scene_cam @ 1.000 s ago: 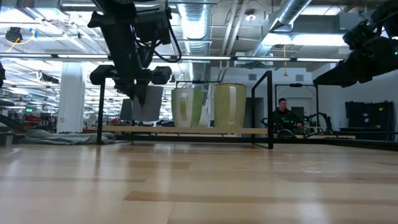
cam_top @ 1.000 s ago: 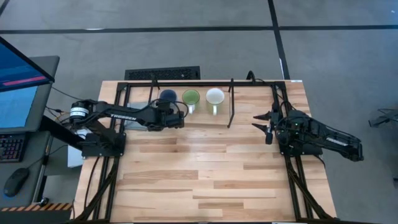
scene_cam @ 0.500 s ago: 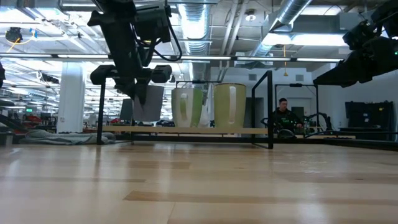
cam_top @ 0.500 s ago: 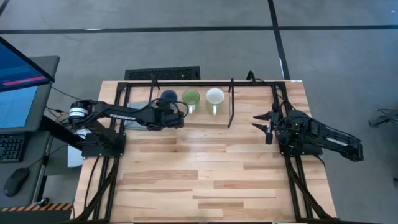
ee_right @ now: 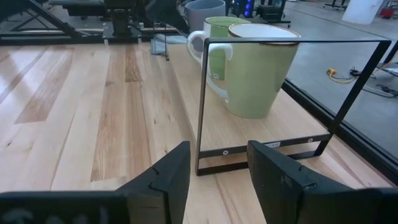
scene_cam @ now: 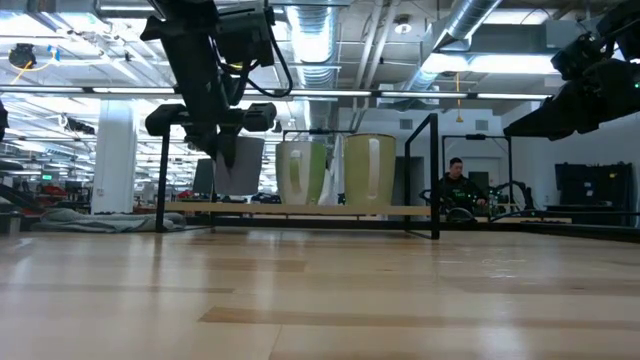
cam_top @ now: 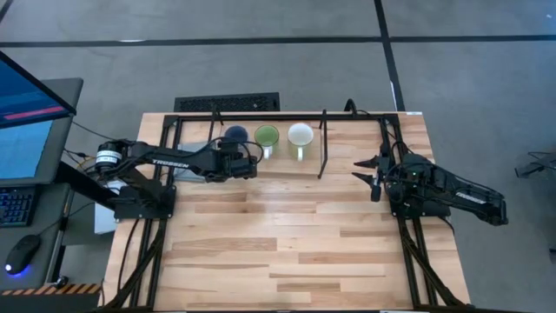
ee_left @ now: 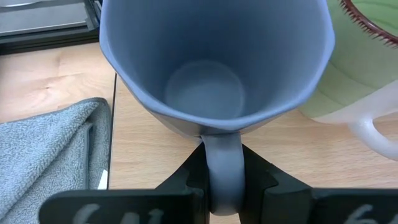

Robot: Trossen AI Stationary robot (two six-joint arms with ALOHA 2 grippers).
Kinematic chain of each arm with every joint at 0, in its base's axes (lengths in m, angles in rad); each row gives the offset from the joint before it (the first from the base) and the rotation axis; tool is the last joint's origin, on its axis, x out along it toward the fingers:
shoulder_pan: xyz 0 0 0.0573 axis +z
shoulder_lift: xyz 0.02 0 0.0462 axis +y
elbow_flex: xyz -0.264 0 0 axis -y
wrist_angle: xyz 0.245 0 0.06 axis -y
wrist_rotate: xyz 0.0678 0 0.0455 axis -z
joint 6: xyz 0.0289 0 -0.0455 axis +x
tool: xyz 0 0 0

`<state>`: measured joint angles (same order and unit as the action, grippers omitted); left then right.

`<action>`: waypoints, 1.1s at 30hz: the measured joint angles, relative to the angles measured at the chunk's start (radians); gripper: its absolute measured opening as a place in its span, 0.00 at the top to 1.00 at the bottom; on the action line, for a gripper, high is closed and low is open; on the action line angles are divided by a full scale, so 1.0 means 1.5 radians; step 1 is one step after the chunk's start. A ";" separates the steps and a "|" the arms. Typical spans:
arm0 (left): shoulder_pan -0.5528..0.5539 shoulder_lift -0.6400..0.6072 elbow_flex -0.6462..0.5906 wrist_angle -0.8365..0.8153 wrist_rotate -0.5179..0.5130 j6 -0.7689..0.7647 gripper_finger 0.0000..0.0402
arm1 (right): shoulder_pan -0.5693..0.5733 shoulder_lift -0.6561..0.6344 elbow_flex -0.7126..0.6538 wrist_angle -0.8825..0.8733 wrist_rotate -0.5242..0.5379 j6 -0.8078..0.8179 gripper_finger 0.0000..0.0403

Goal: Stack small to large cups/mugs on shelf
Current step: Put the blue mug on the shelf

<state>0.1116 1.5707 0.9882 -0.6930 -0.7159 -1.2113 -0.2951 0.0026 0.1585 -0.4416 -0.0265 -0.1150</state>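
Left gripper [ee_left: 222,186] clamped on the handle of the blue-grey mug [ee_left: 211,62], which is held a little above the shelf [cam_top: 339,148] just beside the green mug [cam_top: 267,136]; cream mug [cam_top: 301,136] next along. Right gripper [cam_top: 365,170] open, empty, well apart from the mugs.
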 joint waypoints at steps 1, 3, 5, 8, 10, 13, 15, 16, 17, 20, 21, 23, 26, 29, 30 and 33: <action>0.000 0.000 0.000 0.000 0.000 0.000 0.93 | 0.000 0.000 0.000 0.000 0.000 0.000 0.55; 0.000 0.000 0.000 0.000 0.000 0.000 0.93 | 0.000 0.000 0.000 0.000 0.000 0.000 0.55; 0.000 0.000 -0.001 0.000 0.000 -0.001 0.93 | 0.000 0.000 0.000 0.000 0.000 0.000 0.55; 0.000 0.001 -0.001 0.000 0.000 -0.002 0.93 | 0.000 0.000 0.000 0.000 0.000 0.000 0.55; 0.000 0.001 -0.001 0.001 0.000 -0.003 0.93 | 0.000 0.000 0.000 0.000 0.000 0.000 0.55; 0.000 0.001 -0.001 0.001 0.000 -0.005 0.93 | 0.000 0.000 0.000 0.000 -0.001 0.000 0.55; 0.000 0.001 -0.001 0.001 0.000 -0.006 0.93 | 0.000 0.000 0.000 0.000 -0.001 0.000 0.55; 0.000 0.001 -0.001 0.000 0.000 -0.007 0.93 | 0.000 0.000 0.000 0.000 -0.001 0.000 0.55; 0.000 0.001 -0.001 0.000 0.000 -0.009 0.93 | 0.000 0.000 0.000 0.000 -0.001 0.000 0.55; 0.000 0.001 -0.001 -0.002 0.000 -0.011 0.93 | 0.000 0.000 0.000 0.000 -0.001 0.000 0.55; 0.000 0.001 -0.001 -0.002 0.000 -0.011 0.93 | 0.000 0.000 0.000 0.000 -0.001 0.000 0.55; 0.000 0.001 -0.001 -0.002 0.000 -0.011 0.93 | 0.000 0.000 0.000 0.000 -0.001 0.000 0.55; 0.000 0.001 -0.001 -0.004 0.004 -0.011 0.93 | 0.000 0.000 0.000 0.000 -0.001 0.000 0.55; 0.000 0.001 -0.001 -0.004 0.005 -0.011 0.93 | 0.000 0.000 0.000 0.000 -0.001 0.000 0.55; 0.000 0.001 -0.001 -0.004 0.005 -0.011 0.93 | 0.000 0.000 0.000 0.000 -0.001 0.000 0.55; 0.000 0.001 -0.001 -0.006 0.010 -0.011 0.93 | 0.000 0.000 0.000 0.000 -0.001 0.000 0.55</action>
<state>0.1120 1.5723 0.9867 -0.7013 -0.7013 -1.2278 -0.2947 0.0025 0.1585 -0.4419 -0.0273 -0.1146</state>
